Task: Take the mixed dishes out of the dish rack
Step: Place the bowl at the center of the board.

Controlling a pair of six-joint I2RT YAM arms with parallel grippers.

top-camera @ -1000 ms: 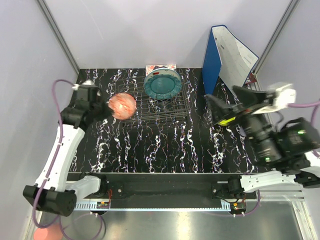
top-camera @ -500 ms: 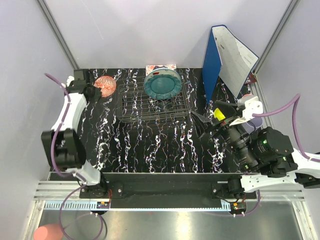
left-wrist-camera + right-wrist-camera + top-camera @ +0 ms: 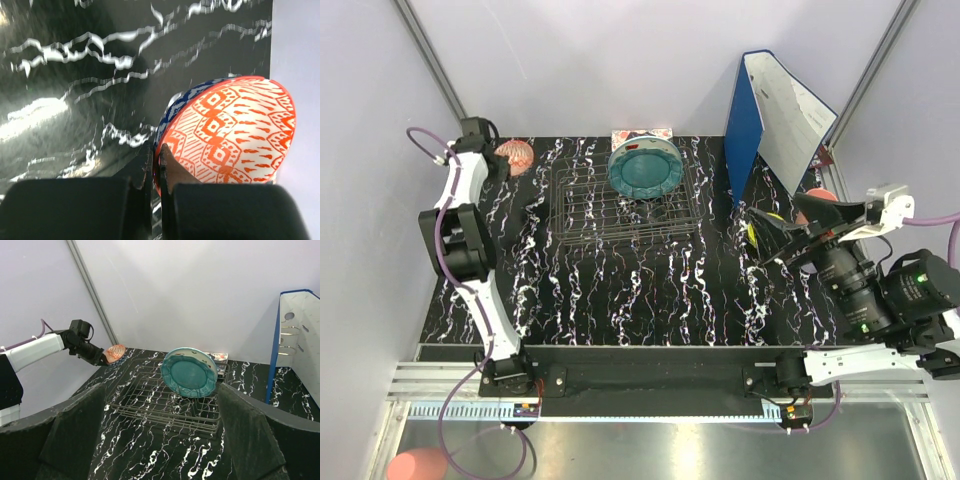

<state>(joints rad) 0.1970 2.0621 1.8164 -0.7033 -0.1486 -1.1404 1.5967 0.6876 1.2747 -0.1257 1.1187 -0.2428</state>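
Observation:
My left gripper (image 3: 157, 150) is shut on the rim of the blue-white patterned bowl (image 3: 230, 130), whose inside is orange-red. The bowl is tilted on its side at the table's far left corner (image 3: 515, 155), close to the wall and well clear of the dish rack. The dish rack (image 3: 620, 205) of grey wire stands at the back middle. In it the teal scalloped plate (image 3: 644, 170) leans upright at its far right; a pale rim (image 3: 210, 362) shows just behind it. My right gripper (image 3: 770, 235) hangs open and empty to the right of the rack, facing it (image 3: 162, 440).
A blue binder (image 3: 745, 130) stands open at the back right. A patterned book (image 3: 642, 134) lies behind the rack against the wall. A pink-red rounded thing (image 3: 817, 197) shows partly behind my right arm.
My left arm has swung the bowl from beside the rack's left edge to the far left corner. My right arm came in towards the rack, then drew back to the right, still open.

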